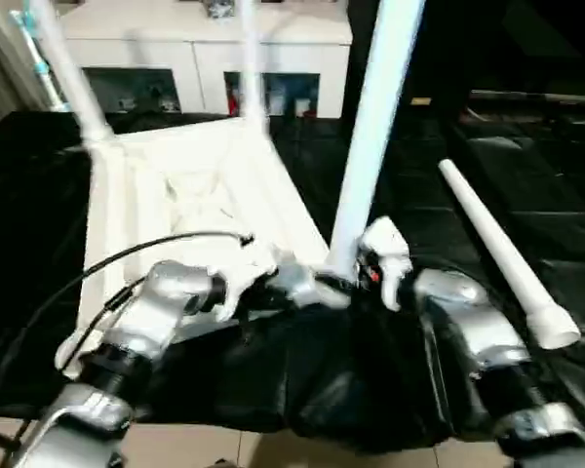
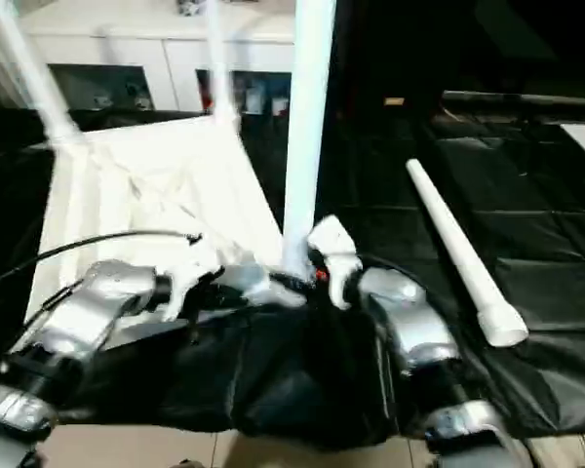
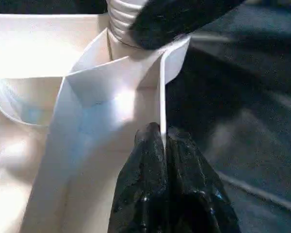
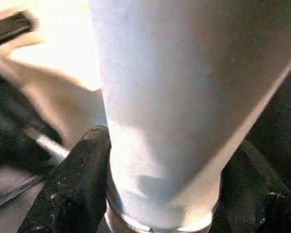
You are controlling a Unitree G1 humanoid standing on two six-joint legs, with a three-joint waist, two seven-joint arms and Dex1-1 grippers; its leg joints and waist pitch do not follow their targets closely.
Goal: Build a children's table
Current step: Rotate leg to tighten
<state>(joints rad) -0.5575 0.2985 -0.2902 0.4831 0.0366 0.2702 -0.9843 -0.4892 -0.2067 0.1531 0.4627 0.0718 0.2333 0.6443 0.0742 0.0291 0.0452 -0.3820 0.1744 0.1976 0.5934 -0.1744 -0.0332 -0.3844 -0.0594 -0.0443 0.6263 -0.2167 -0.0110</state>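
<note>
A: Right gripper (image 4: 160, 194)?
B: Fingers (image 4: 75, 187) clamped around the near upright leg (image 1: 375, 127), low by its ribbed base.
A: Left gripper (image 3: 161, 145)?
B: Pinched on the tabletop (image 1: 190, 195) rim at that corner socket.
A: Table?
B: White top upside down on the black table (image 1: 526, 166), three legs standing; the fourth leg (image 1: 497, 253) lies loose to the right.

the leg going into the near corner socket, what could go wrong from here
1. The right gripper holds the upright leg only near its base; the long upper part could lever sideways and cross-thread in the socket.
2. The left gripper pinches just the thin rim of the table top, so the top might slip or twist.
3. The loose leg lies close by on the black cover and could get knocked.
</note>
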